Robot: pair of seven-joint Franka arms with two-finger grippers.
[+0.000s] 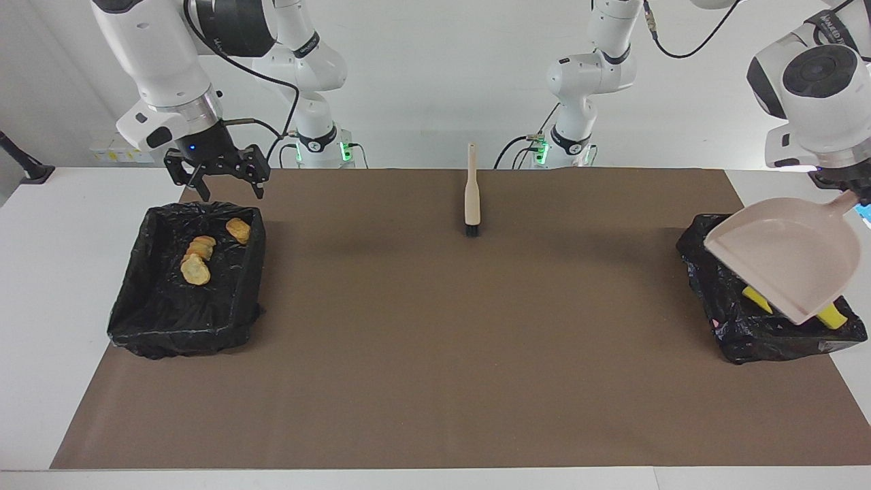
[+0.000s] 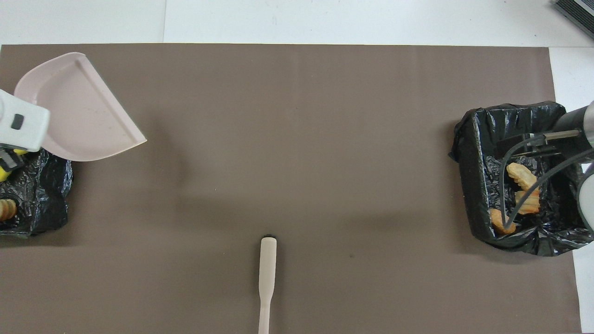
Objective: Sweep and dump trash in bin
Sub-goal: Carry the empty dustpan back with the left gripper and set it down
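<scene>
The left gripper (image 1: 859,194), jaws clamped on the handle of a smooth beige dustpan (image 1: 789,262), holds the tilted scoop over a crinkled black-lined bin (image 1: 728,327) at the left arm's edge of the brown-matted surface (image 1: 435,354). Yellow sponge chunks (image 1: 831,317) peek from beneath. At the right arm's edge, the right gripper (image 1: 224,185) hangs open-jawed over a second lined bin (image 1: 163,320) holding tan, ridged bread-like lumps (image 1: 195,270). A slim brush (image 1: 471,197) lies mid-surface.
</scene>
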